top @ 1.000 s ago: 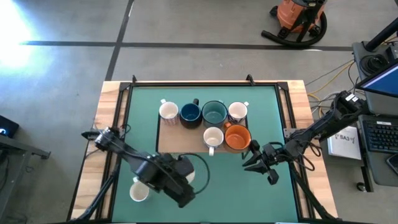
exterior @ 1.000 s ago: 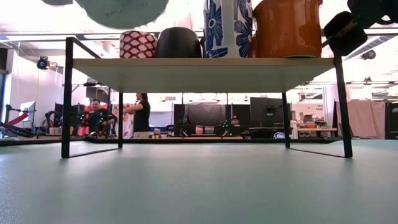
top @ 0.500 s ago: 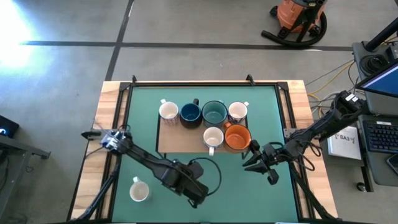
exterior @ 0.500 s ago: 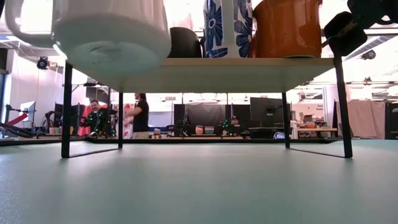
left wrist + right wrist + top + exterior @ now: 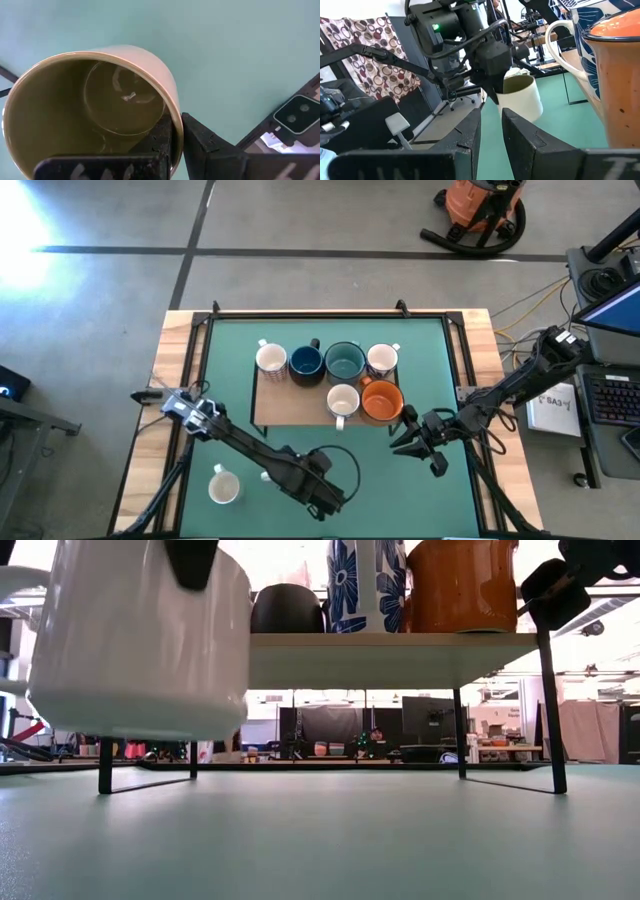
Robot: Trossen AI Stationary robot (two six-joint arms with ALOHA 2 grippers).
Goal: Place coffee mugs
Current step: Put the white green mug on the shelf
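The coffee mugs are mostly on the raised shelf (image 5: 268,408) already: from the high view I count six there, a white one (image 5: 271,359), the navy one (image 5: 305,362), the teal one (image 5: 345,362) and the patterned one (image 5: 382,359) along the far row, then a cream one (image 5: 343,400) and the orange one (image 5: 381,401) in the near row. That leaves, in my judgement, two to go. One pale mug (image 5: 222,485) sits on the green table (image 5: 440,360) near the left front corner, untouched. The other, a cream mug (image 5: 100,112), I have in the air near the table's front middle, with my left gripper (image 5: 175,135) clamped on its rim, one finger inside and one outside. My right gripper (image 5: 415,442) waits beside the shelf's right end, holding nothing, jaws a little apart.
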